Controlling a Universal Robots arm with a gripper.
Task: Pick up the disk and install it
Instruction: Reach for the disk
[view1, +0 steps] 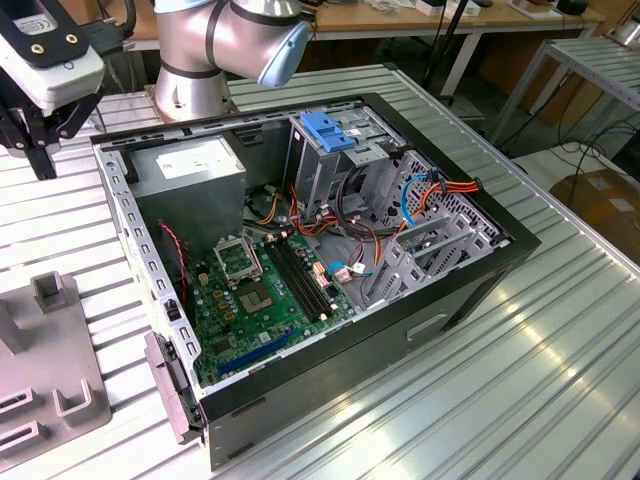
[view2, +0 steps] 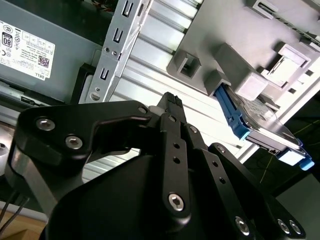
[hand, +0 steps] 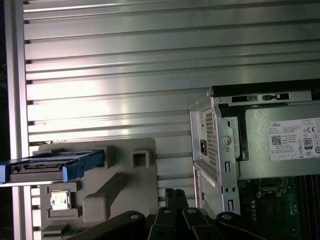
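Disk (hand: 47, 166), dark grey flat drive with blue plastic rails, not yet grasped. Black metal claw (hand: 174, 193) clenched on nothing, hovering over ribbed aluminium table (hand: 150, 75). Disk stands on edge in grey plastic holder (hand: 120, 195), on the claw's side away from open black computer case (hand: 215, 150); long axis parallel to table slats.

disk (hand: 47, 167) seated in grey fixture (hand: 125, 182) | claw (hand: 175, 192) closed, apart from disk | computer case (hand: 220, 150) beside fixture
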